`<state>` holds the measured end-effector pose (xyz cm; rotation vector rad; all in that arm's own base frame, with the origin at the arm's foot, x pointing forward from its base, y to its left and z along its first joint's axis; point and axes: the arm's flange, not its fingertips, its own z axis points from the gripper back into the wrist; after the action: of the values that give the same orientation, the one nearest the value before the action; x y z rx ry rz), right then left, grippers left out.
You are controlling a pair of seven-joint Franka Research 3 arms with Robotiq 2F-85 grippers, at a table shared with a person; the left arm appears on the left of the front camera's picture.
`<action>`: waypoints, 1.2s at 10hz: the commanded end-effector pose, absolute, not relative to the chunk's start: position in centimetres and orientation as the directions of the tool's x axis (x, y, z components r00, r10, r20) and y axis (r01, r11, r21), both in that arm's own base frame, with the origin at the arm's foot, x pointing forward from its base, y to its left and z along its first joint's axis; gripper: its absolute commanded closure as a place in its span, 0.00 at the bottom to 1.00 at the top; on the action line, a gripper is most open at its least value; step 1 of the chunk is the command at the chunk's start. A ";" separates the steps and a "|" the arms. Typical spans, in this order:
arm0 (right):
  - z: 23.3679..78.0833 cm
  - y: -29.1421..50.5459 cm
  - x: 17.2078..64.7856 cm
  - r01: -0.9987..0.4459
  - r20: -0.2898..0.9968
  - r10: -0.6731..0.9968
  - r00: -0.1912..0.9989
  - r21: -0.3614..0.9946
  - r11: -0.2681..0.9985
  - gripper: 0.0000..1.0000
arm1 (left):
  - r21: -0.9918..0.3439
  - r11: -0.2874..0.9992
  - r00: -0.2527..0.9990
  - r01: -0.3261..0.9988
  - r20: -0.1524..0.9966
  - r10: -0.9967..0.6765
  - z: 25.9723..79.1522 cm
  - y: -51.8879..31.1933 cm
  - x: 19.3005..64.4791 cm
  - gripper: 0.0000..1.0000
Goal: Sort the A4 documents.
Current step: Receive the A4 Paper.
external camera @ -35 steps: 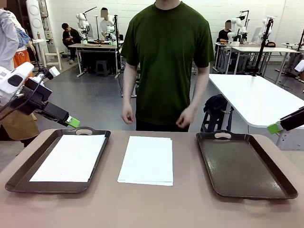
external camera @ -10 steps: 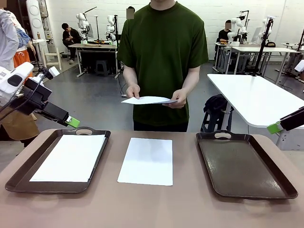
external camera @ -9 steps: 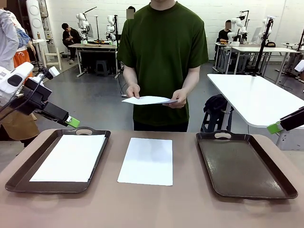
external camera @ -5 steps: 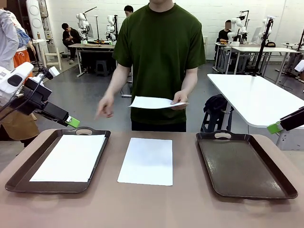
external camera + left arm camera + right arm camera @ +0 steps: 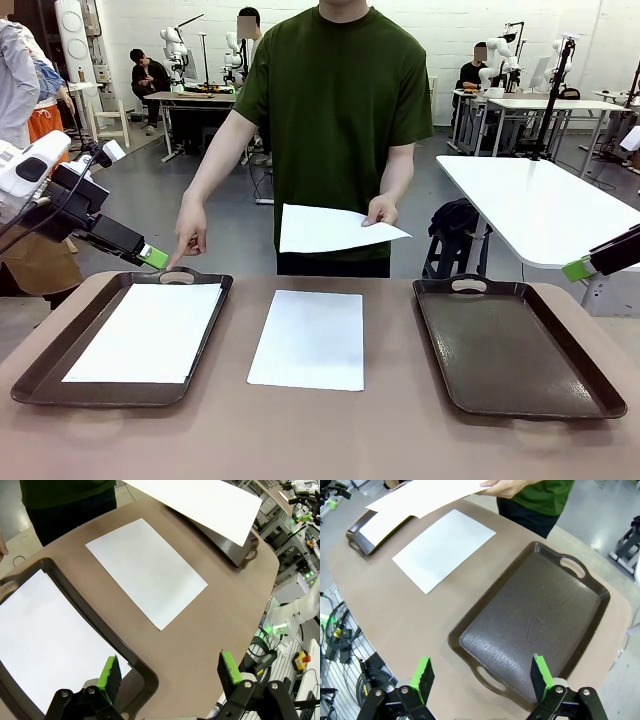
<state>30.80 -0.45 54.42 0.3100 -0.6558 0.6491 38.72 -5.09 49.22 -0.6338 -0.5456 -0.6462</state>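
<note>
A white A4 document (image 5: pixel 308 338) (image 5: pixel 146 570) (image 5: pixel 443 549) lies on the table between two dark brown trays. Another sheet (image 5: pixel 148 332) (image 5: pixel 45 645) lies in the left tray (image 5: pixel 55 352) (image 5: pixel 131 662). The right tray (image 5: pixel 515 345) (image 5: pixel 537 615) holds nothing. The person holds a third sheet (image 5: pixel 335 227) (image 5: pixel 200 501) (image 5: pixel 422 497) in one hand above the table and points a finger of the other hand (image 5: pixel 188 235) at the left tray's far handle. My left gripper (image 5: pixel 153 256) (image 5: pixel 170 672) hovers open above the left tray's near part. My right gripper (image 5: pixel 580 268) (image 5: pixel 481 676) hangs open high over the table's right side.
A white table (image 5: pixel 545 205) stands behind on the right. A dark bag (image 5: pixel 455 220) rests on a stool beside the person. Bare brown tabletop (image 5: pixel 320 430) runs along the near edge.
The person lifted a sheet off the middle stack, then lowered one hand and now points at the left tray's handle; the held sheet tilted down. Both arms stayed still.
</note>
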 end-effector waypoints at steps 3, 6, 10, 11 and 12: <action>54.3 -0.4 30.9 -0.653 0.655 0.454 0.604 0.081 0.753 0.00 | -0.356 0.623 0.667 0.696 0.642 -0.378 49.2 -5.0 38.7 0.00; 54.3 -0.4 30.9 -0.653 0.655 0.454 0.604 0.081 0.753 0.00 | -0.431 0.675 0.748 0.599 0.602 -0.280 48.0 -5.8 39.4 0.00; 54.3 -0.4 30.9 -0.653 0.655 0.454 0.604 0.081 0.753 0.00 | -0.595 0.753 0.929 0.279 0.365 -0.056 42.6 -11.6 44.2 0.00; 54.3 -0.4 30.9 -0.653 0.655 0.454 0.604 0.081 0.753 0.00 | -0.666 0.718 0.954 0.204 0.300 0.007 41.6 -13.1 44.9 0.00; 54.3 -0.4 30.9 -0.653 0.655 0.454 0.604 0.081 0.753 0.00 | -0.719 0.683 0.968 0.130 0.241 0.070 40.6 -14.7 45.5 0.00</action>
<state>30.79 -0.43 54.44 0.3093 -0.6559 0.6495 44.15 -13.36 40.14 -0.7416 -0.2596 -0.1266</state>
